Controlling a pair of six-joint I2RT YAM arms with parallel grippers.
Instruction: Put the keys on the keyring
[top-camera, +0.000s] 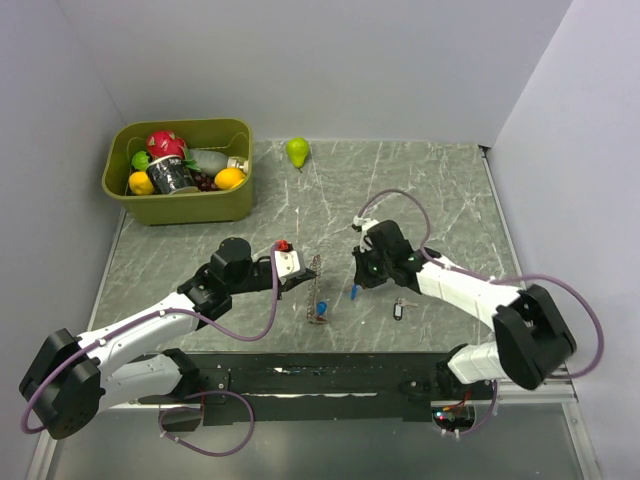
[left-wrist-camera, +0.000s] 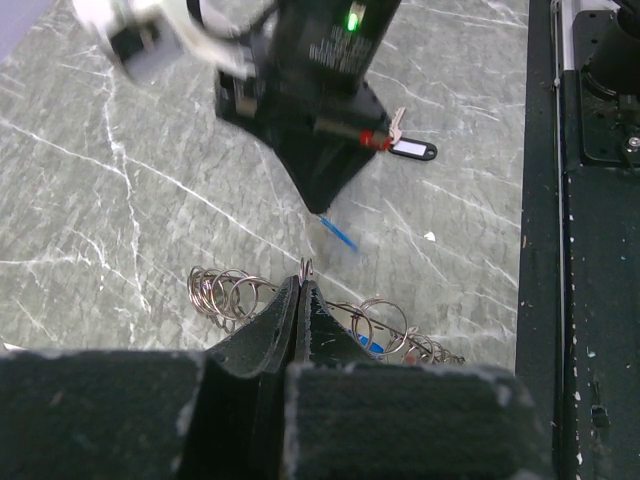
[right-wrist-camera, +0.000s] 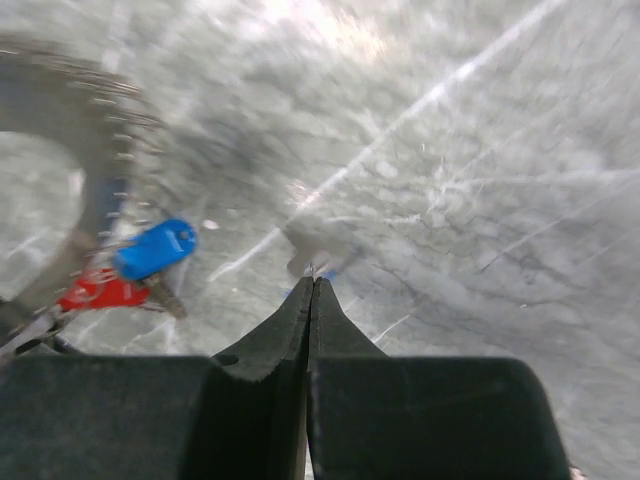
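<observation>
the keyring (top-camera: 316, 272) stands on edge, its rim clamped by the left gripper (left-wrist-camera: 303, 282). a blue tag (right-wrist-camera: 155, 250) and a red tag (right-wrist-camera: 100, 292) sit at its foot. just beside, the right gripper (right-wrist-camera: 313, 285) is clenched on a loose blue key (left-wrist-camera: 340, 235). a dark-tagged key (left-wrist-camera: 412, 149) lies apart.

The left arm (top-camera: 150, 335) and right arm (top-camera: 460, 290) have white link shells and black rounded joint housings. A purple-grey cable (top-camera: 398, 192) loops along each arm. The left gripper (top-camera: 303, 280) carries a white block with a red part. The right gripper (left-wrist-camera: 322, 203) housing is black, with white lettering and a green indicator light (left-wrist-camera: 352, 18). The fingers (right-wrist-camera: 265, 350) are black tapered wedges.
</observation>
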